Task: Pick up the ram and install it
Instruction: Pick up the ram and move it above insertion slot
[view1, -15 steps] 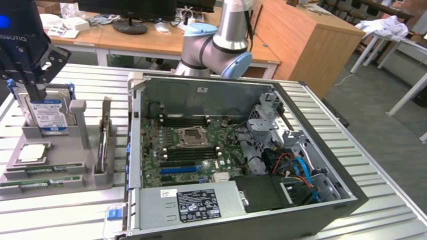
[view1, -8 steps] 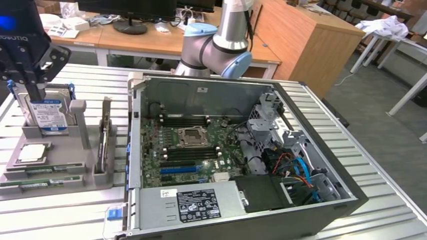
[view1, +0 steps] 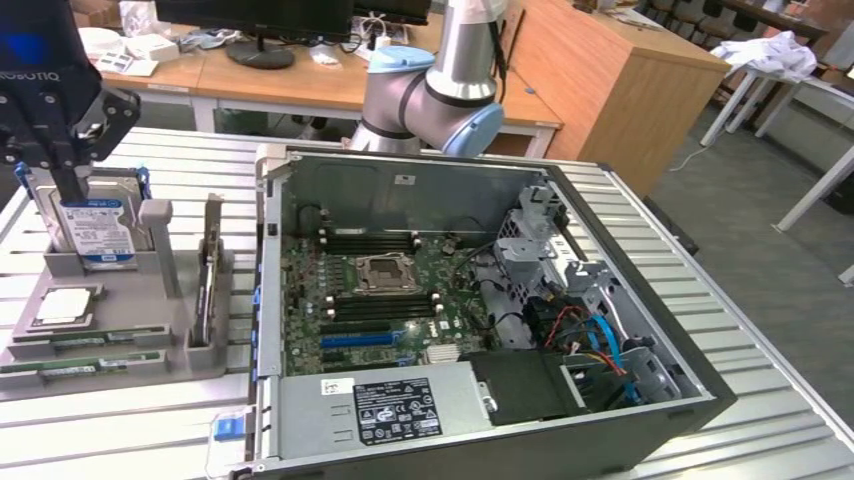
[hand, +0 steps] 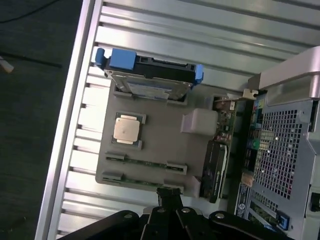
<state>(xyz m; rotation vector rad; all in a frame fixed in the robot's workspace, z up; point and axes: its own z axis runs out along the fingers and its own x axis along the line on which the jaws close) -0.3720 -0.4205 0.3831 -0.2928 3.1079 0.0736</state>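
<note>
Pincer (view1: 63, 180) (hand: 170, 192), black and two-fingered, hangs above the grey plastic parts tray (view1: 134, 355) (hand: 165, 145), closed together with nothing between its tips. On that tray the ram (view1: 94, 342) (hand: 145, 161), a long, thin green circuit-board stick, stands on its long edge in a slot. A second green stick (view1: 60, 367) (hand: 142, 181) stands alongside it at the tray's edge. At the tray's opposite end a silver hard drive with a blue-white label (view1: 94, 230) (hand: 150, 82) stands upright. A square silver processor chip (view1: 64, 305) (hand: 126, 128) sits on the tray between the drive and the ram. An open grey computer case (view1: 400, 190) (hand: 290, 150) stands just beside the tray.
</note>
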